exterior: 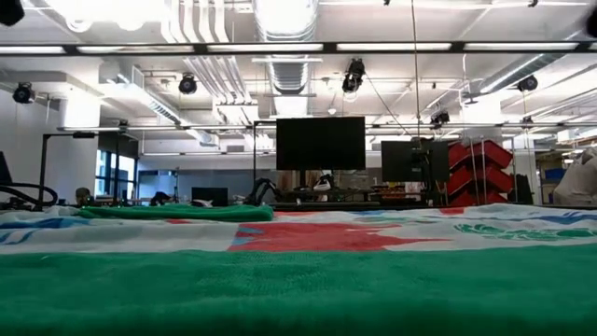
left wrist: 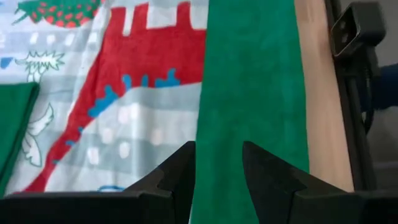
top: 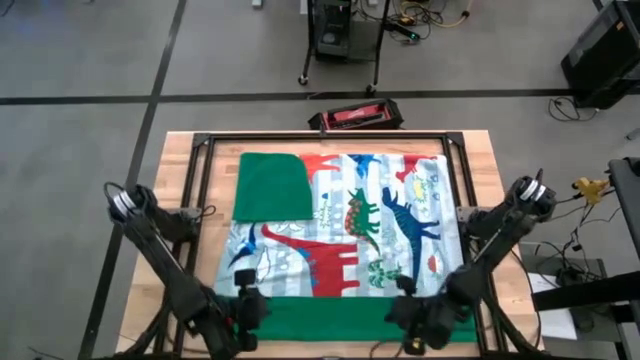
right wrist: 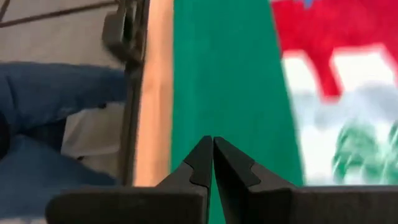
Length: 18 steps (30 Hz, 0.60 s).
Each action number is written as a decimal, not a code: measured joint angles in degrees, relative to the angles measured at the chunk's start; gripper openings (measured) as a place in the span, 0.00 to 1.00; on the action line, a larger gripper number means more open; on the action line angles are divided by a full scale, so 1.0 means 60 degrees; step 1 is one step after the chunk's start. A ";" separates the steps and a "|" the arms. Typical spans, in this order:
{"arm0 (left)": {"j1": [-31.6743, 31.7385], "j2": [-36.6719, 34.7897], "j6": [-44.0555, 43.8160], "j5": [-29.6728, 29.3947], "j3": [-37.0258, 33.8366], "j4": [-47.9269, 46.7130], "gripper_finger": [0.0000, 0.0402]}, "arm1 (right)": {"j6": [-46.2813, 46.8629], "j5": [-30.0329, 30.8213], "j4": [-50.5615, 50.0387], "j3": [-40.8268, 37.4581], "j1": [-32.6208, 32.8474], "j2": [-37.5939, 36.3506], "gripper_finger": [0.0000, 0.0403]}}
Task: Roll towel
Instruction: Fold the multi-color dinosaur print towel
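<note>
Left gripper (left wrist: 217,171) jaws apart, well above towel (top: 340,215) green fold at bench's near edge; right gripper (right wrist: 212,163) pinched together, may be empty, risking a lopsided roll

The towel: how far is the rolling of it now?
Done: the towel lies nearly flat, its near edge folded over into a green band, and one far corner is folded over, green side up. In hand: both grippers hover above that band, the left gripper with fingers apart over it, the right gripper shut. Left: almost the whole roll; the dinosaur face is still spread out.
</note>
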 joint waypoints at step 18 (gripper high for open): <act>-0.0039 0.0344 -0.2758 0.2723 -0.0024 -0.0805 0.48 | 0.4484 -0.2337 -0.4887 0.0616 0.2828 0.0044 0.20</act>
